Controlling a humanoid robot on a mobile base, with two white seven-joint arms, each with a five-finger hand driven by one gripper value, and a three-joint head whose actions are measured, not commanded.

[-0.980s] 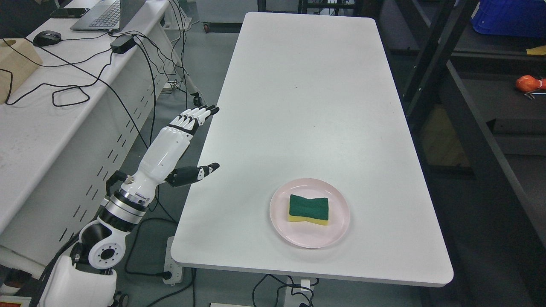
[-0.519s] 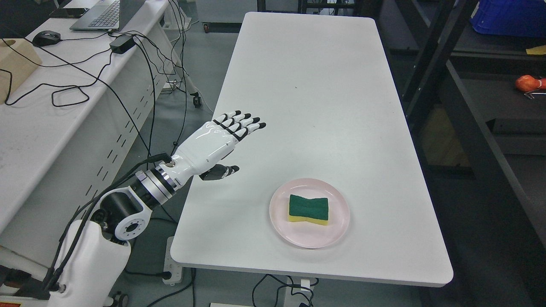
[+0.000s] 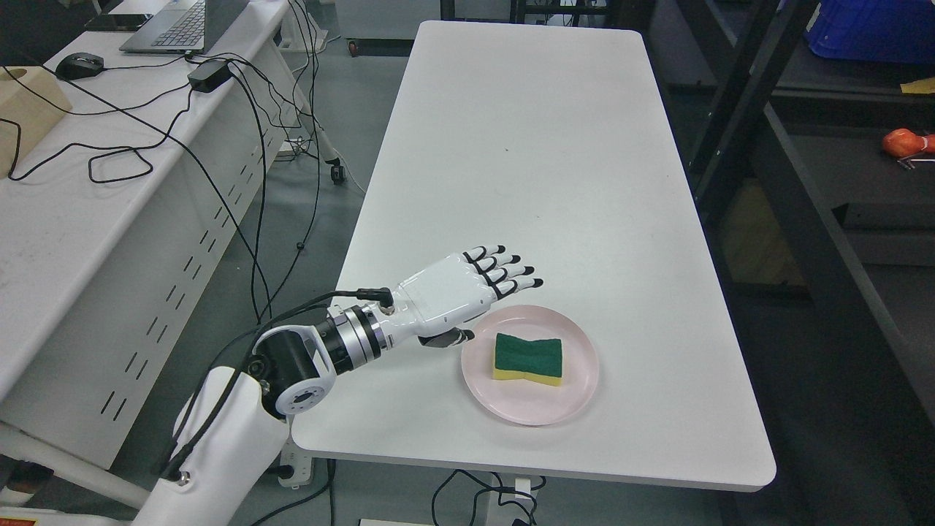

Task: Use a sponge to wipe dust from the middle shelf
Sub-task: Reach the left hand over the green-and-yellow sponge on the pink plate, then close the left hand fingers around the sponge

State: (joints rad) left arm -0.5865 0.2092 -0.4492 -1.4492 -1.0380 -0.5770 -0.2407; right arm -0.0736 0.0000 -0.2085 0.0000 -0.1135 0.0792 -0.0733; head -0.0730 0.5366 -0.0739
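Observation:
A green-topped yellow sponge [image 3: 529, 358] lies on a pink plate [image 3: 533, 405] near the front of the white table [image 3: 511, 146]. My left hand [image 3: 497, 299] hovers just left of the plate, palm down, open, its fingers [image 3: 511, 269] stretched toward the plate's far rim and the thumb [image 3: 451, 338] below. It holds nothing and is apart from the sponge. The dark shelf unit [image 3: 818, 219] stands to the right of the table. My right arm does not show.
A white desk [image 3: 73, 219] with cables, a laptop [image 3: 172, 25] and a mouse [image 3: 79, 66] runs along the left. On the shelves sit an orange object [image 3: 906, 142] and a blue bin [image 3: 873, 29]. A power strip [image 3: 298, 456] lies on the floor.
My left arm has swung in from beside the table's left edge, moving right and toward the plate. The hand has turned palm down. The sponge and plate have not moved.

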